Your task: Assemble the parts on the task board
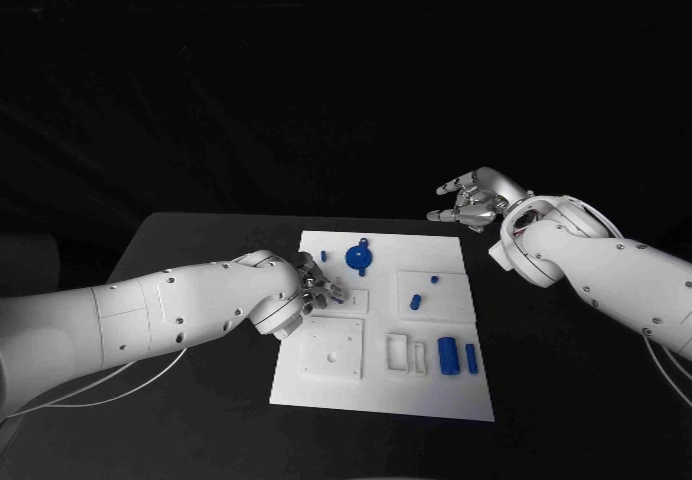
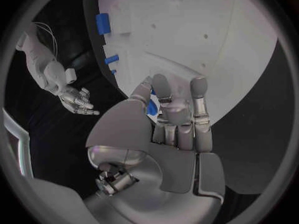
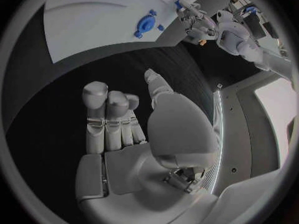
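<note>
The white task board [image 1: 378, 385] lies in the middle of the black table. My left hand [image 1: 312, 287] hovers over its left edge and pinches a small blue part [image 2: 151, 107] between thumb and fingers; the part is partly hidden by them. My right hand [image 1: 473, 201] is raised past the board's far right corner, fingers apart and holding nothing. On the board's far end sits a round blue piece [image 1: 358, 259]. Two small blue pieces [image 1: 415, 300] lie mid-board. Two blue cylinders [image 1: 447, 352] lie side by side near the right edge.
A white square block with a hole [image 1: 333, 351] and narrow white slots [image 1: 398, 350] stand on the board's near half. Black table [image 1: 562, 380] surrounds the board on both sides. Cables [image 1: 137, 378] trail under my left arm.
</note>
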Motion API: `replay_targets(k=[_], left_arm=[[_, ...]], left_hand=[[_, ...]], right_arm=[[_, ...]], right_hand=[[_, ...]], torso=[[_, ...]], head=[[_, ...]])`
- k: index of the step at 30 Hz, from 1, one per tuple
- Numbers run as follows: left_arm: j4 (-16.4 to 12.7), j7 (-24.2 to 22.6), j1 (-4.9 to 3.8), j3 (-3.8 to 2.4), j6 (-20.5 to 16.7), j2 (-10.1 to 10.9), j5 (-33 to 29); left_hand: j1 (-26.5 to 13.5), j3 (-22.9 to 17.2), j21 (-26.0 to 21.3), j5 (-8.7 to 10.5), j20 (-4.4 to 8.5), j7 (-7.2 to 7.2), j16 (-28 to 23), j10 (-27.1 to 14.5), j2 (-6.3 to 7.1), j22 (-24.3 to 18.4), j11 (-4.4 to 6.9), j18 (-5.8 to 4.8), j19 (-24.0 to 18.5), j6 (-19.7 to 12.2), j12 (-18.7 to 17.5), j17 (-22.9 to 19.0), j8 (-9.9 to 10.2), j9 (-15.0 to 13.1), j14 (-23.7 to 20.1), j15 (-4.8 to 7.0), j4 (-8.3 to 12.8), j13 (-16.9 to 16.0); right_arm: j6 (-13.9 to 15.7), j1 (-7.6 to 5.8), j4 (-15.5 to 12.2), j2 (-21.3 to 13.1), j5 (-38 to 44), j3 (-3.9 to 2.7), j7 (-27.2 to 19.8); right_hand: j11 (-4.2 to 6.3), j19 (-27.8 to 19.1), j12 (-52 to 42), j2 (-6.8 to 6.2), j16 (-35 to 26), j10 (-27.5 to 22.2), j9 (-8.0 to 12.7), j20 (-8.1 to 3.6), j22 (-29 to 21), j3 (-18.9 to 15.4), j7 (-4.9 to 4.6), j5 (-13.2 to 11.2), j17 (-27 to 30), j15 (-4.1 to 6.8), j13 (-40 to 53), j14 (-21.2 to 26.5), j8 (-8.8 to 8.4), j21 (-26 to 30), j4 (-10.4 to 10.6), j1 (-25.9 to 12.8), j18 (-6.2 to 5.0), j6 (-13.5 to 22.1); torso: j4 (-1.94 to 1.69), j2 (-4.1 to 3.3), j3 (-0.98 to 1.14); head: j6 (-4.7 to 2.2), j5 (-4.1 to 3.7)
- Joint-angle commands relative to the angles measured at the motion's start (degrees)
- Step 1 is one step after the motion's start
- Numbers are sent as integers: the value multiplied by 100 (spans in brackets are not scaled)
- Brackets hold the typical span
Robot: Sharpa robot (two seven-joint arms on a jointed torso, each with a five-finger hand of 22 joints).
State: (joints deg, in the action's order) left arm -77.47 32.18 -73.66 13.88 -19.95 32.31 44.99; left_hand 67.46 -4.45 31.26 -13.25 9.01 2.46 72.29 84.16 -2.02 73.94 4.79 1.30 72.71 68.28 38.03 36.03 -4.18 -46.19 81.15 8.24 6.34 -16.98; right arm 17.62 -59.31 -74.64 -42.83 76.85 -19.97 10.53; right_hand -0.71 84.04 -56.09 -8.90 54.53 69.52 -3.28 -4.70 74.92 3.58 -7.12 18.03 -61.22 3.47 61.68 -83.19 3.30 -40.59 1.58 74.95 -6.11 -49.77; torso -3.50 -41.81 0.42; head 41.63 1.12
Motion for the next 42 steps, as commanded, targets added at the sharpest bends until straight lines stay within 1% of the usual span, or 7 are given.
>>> replay_targets(k=[1, 16, 21, 35, 36, 39, 42], left_arm=[[4, -1, 1, -3, 43, -20, 107], [15, 8, 1, -3, 147, -38, 225], [15, 7, 1, -3, 166, -55, 285], [25, 5, 14, -4, 168, -84, 362], [26, 4, 15, -4, 167, -84, 363], [30, 4, 16, -4, 161, -78, 369], [32, 3, 16, -4, 158, -71, 373]], left_hand=[[37, 30, -30, 24, -12, -569, 33, 265, 17, 13, 22, -58, 49, 1005, 33, 4, -15, -1861, 38, -17, -19, -2], [46, 83, -84, 80, -22, -575, 68, 264, 78, 87, 18, -53, 67, 1038, 61, 27, -13, -1896, 36, -24, -74, 1], [50, 97, -104, 98, -22, -576, 64, 264, 107, 108, 18, -55, 73, 1040, 58, 12, -8, -1894, 33, -24, -105, 5], [78, 70, -216, 170, -17, -579, 56, 264, 275, 178, 19, -68, 117, 1053, 53, -31, -5, -1877, 31, -21, -356, 16], [92, 44, -228, 181, -18, -579, 55, 265, 305, 181, 20, -71, 123, 1057, 47, -37, -5, -1876, 29, -23, -410, 20], [81, 27, -234, 209, -16, -583, 46, 265, 362, 185, 20, -71, 129, 1056, 45, -55, -5, -1877, 26, -21, -481, 22], [83, -20, -247, 304, -14, -582, 35, 265, 437, 186, 20, -73, 132, 1063, 41, -81, -6, -1872, 24, -19, -595, 25]], right_arm=[[-75, 0, -1, 5, 2, -2, -11], [-94, 0, 12, 12, -1, -2, -12], [-98, 0, 15, 15, -2, -2, -12], [-104, 1, 17, 15, -6, -2, -15], [-104, 1, 17, 15, -7, -2, -15], [-106, 1, 20, 14, -8, -2, -15], [-107, 1, 21, 13, -9, -2, -16]], right_hand=[[-1, 307, 12, 0, -19, -36, 0, 15, 71, -6, 6, 39, 3, 5, -5, 0, -4, 15, 34, -38, -87, -26], [-2, 306, 8, 7, -24, -41, 0, 15, 58, -14, 5, 38, 0, 5, -10, 0, -3, 13, 37, -33, -88, -24], [-2, 306, 8, 7, -24, -41, 0, 15, 58, -14, 5, 38, 0, 5, -10, 0, -3, 13, 37, -33, -88, -24], [-2, 306, 8, 7, -24, -41, 0, 15, 58, -14, 5, 38, 0, 5, -10, 0, -3, 13, 37, -33, -88, -24], [-2, 306, 8, 7, -24, -41, 0, 15, 58, -14, 5, 38, 0, 5, -10, 0, -3, 13, 37, -33, -88, -24], [-2, 306, 8, 7, -24, -41, 0, 15, 58, -14, 5, 38, 0, 5, -10, 0, -3, 13, 37, -33, -88, -24], [-2, 306, 8, 7, -24, -41, 0, 15, 58, -14, 5, 38, 0, 5, -10, 0, -3, 13, 37, -33, -88, -24]], torso=[[1, -1, 0], [4, -5, 3], [4, -3, -1], [2, -1, -4], [2, -1, -4], [1, -2, -5], [0, 0, -6]], head=[[-2, 1], [24, -8], [28, -14], [39, -44], [39, -44], [41, -48], [41, -50]])
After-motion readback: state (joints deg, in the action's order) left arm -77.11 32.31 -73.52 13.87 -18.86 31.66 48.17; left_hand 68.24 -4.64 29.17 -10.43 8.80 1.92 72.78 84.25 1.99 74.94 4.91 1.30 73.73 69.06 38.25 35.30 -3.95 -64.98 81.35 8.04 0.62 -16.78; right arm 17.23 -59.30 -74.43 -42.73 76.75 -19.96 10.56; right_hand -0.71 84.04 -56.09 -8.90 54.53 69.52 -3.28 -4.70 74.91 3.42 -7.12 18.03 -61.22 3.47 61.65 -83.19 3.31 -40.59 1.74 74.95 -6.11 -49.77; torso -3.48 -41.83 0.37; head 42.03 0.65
